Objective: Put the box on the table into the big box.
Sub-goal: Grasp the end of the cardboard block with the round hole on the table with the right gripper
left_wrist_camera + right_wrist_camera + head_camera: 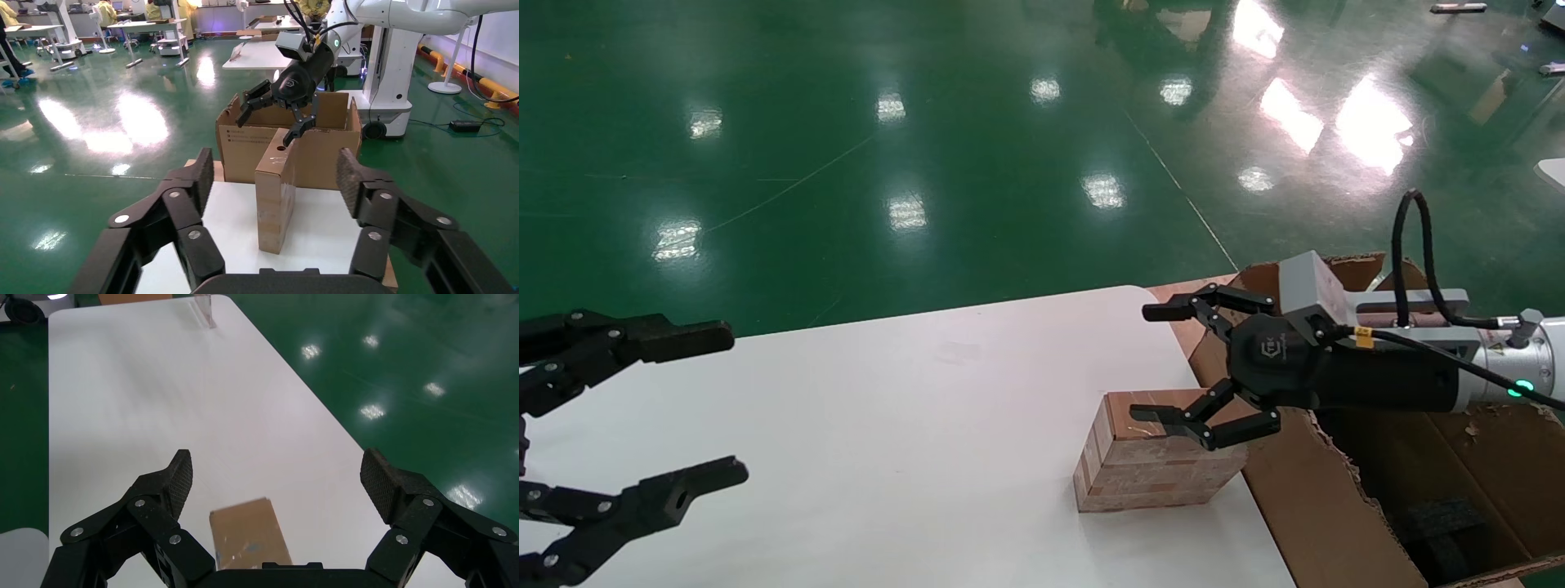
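The small brown box (1156, 461) with striped sides stands on the white table (887, 425) near its right edge. It also shows in the left wrist view (278, 190) and in the right wrist view (248, 536). My right gripper (1160, 363) is open and hovers just above the box's top, empty; one finger is over the box's top, the other beyond its far side. My left gripper (707, 404) is open and empty at the table's left side, far from the box. The big box (1385, 482) stands right of the table, with black foam (1442, 531) inside.
The big box's ragged torn flap (1312, 457) lies right against the small box. Green glossy floor (928, 147) lies beyond the table's far edge. In the left wrist view the big box (245, 144) stands behind the small box, before a white robot base (385, 92).
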Robot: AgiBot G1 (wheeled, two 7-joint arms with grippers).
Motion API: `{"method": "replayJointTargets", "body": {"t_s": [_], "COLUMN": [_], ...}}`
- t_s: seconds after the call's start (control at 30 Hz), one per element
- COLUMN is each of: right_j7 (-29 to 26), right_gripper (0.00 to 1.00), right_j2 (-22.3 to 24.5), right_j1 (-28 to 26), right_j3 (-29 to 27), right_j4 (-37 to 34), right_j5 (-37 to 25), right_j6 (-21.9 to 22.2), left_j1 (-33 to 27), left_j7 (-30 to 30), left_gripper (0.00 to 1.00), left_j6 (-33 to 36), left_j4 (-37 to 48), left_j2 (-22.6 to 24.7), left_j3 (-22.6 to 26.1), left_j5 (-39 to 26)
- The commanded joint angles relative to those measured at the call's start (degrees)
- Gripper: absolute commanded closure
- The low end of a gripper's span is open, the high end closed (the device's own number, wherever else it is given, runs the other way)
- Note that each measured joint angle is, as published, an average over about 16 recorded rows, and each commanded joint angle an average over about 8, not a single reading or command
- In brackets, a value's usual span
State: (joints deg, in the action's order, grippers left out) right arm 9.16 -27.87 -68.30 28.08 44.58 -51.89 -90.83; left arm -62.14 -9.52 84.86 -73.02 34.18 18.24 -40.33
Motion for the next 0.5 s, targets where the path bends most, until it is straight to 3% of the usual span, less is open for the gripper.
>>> {"method": "replayJointTargets", "body": {"t_s": [0.03, 0.5], "right_j7": [0.7, 6.8], "right_gripper": [0.0, 0.0], "right_j2": [0.2, 1.2], "right_j1": [-0.2, -4.7], "right_j3": [0.9, 8.0], "right_j4": [-1.3, -6.7], "right_j5": [0.1, -1.3], "right_j6": [-0.1, -0.1], "left_j1": [0.0, 0.0], "left_j7": [0.0, 0.0], "left_gripper": [1.0, 1.0], "left_j6": [0.0, 0.0], "left_j4": [0.0, 0.0], "left_j2": [0.0, 0.0], "left_j3": [0.0, 0.0], "left_j5": [0.0, 0.0]}}
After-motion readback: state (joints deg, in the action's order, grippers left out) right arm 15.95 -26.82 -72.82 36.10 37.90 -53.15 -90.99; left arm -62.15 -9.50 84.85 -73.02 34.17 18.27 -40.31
